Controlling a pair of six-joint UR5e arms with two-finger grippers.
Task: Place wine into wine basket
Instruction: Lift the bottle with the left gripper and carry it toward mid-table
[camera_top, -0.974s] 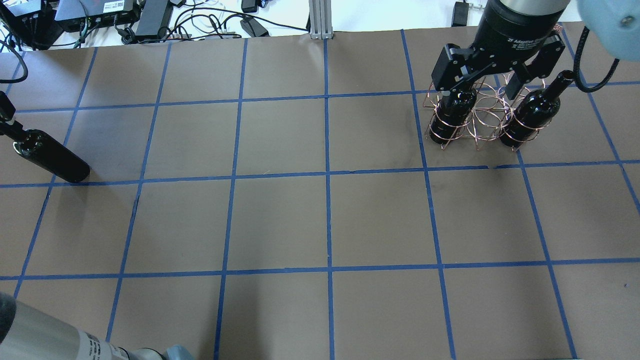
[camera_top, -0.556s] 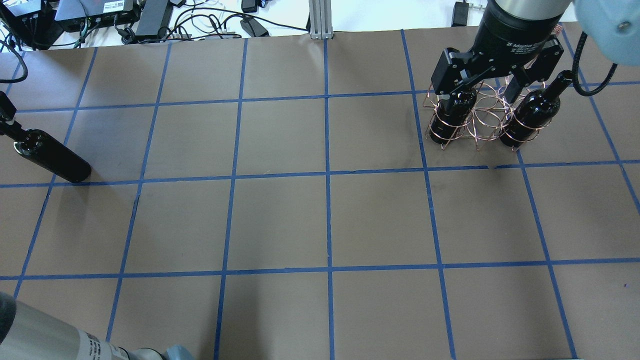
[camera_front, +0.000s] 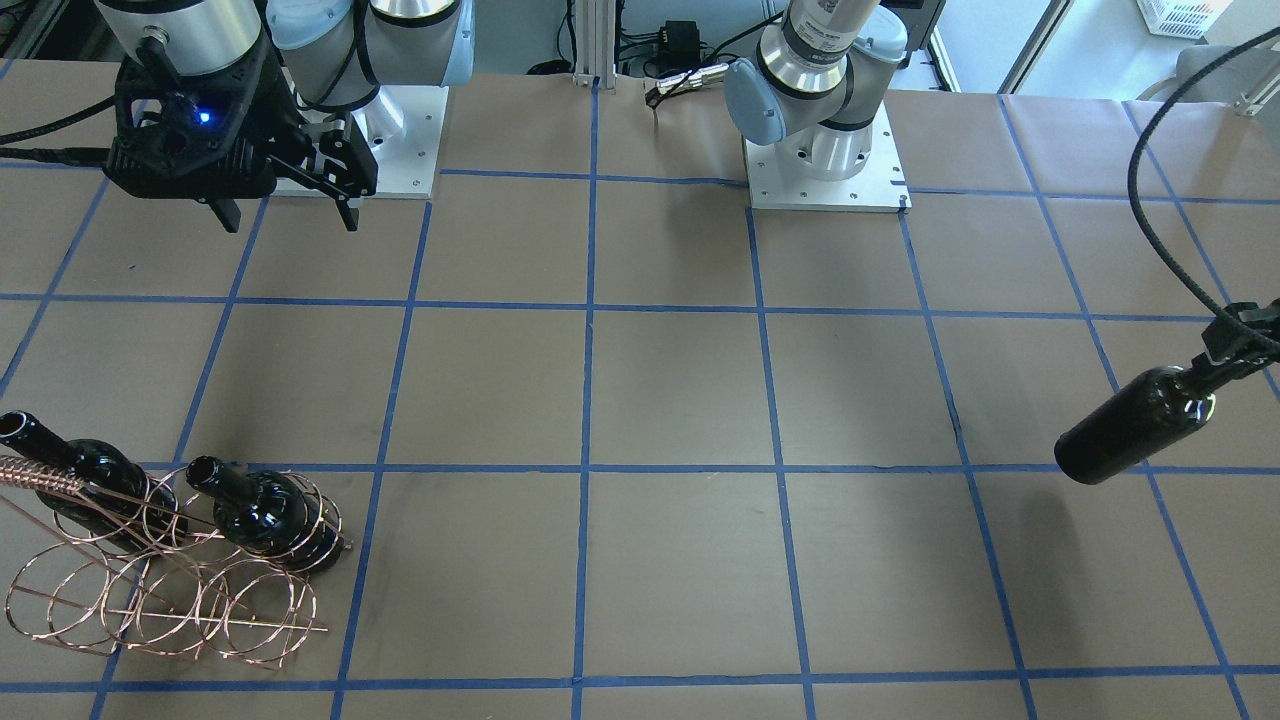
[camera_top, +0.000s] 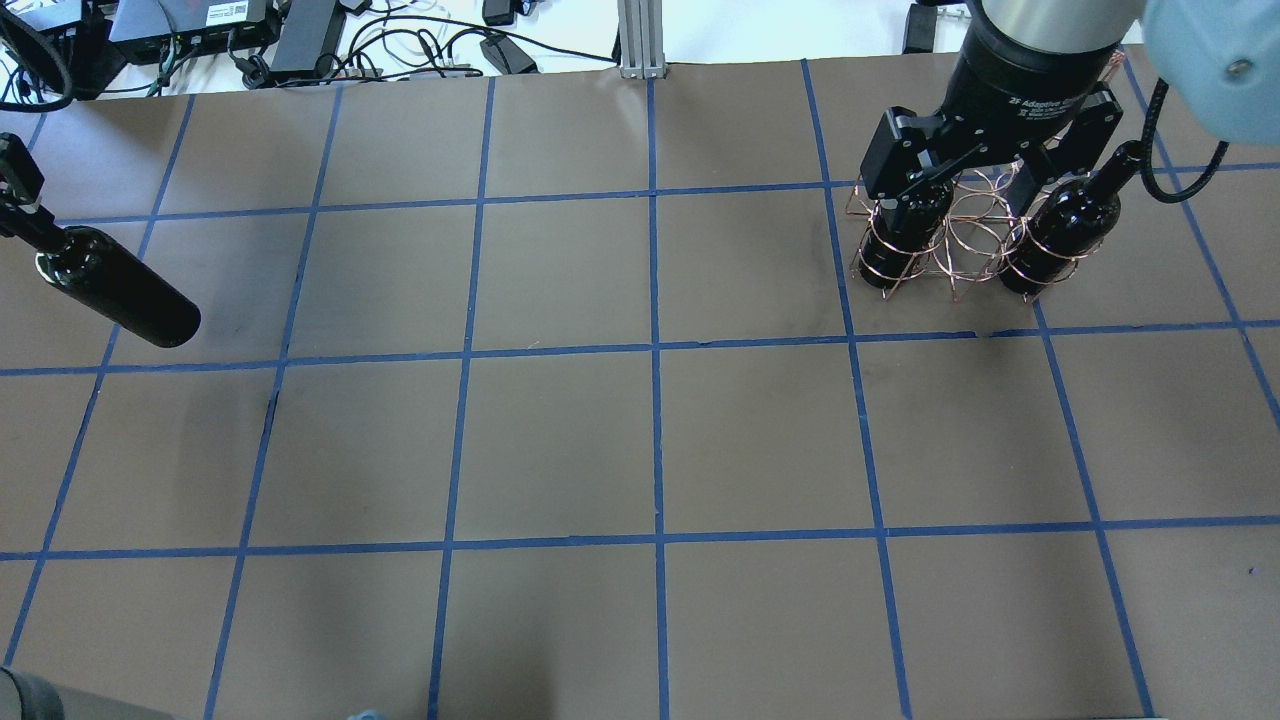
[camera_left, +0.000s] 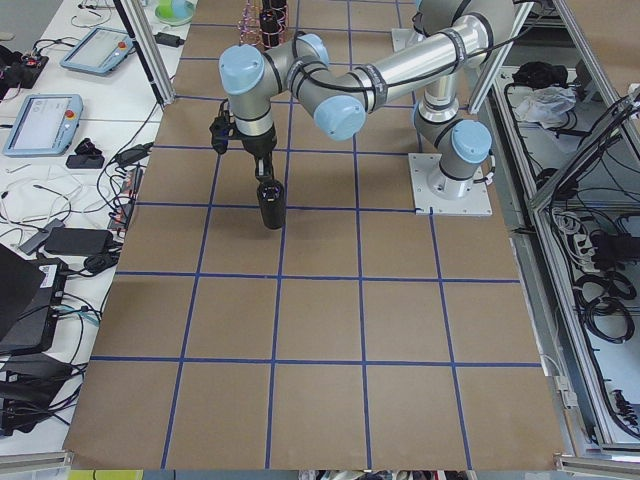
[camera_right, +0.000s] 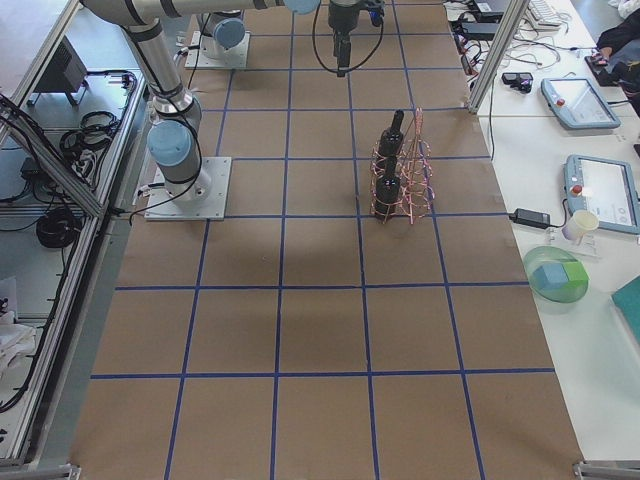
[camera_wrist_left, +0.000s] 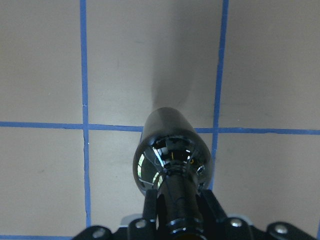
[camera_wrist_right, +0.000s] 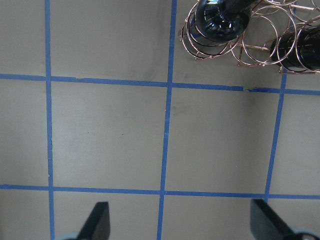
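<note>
wine (camera_top: 115, 290) hangs clamped by its neck in the left claw (camera_wrist_left: 177, 215) at the overhead frame's left edge, two other bottles (camera_top: 905, 240) already sit in the wine basket (camera_top: 965, 235), and the right claw (camera_front: 290, 210) is spread apart, empty.

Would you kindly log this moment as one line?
left gripper: shut on bottle neck | right gripper: open, empty | basket: two other bottles inside | status: held bottle not yet in basket
</note>
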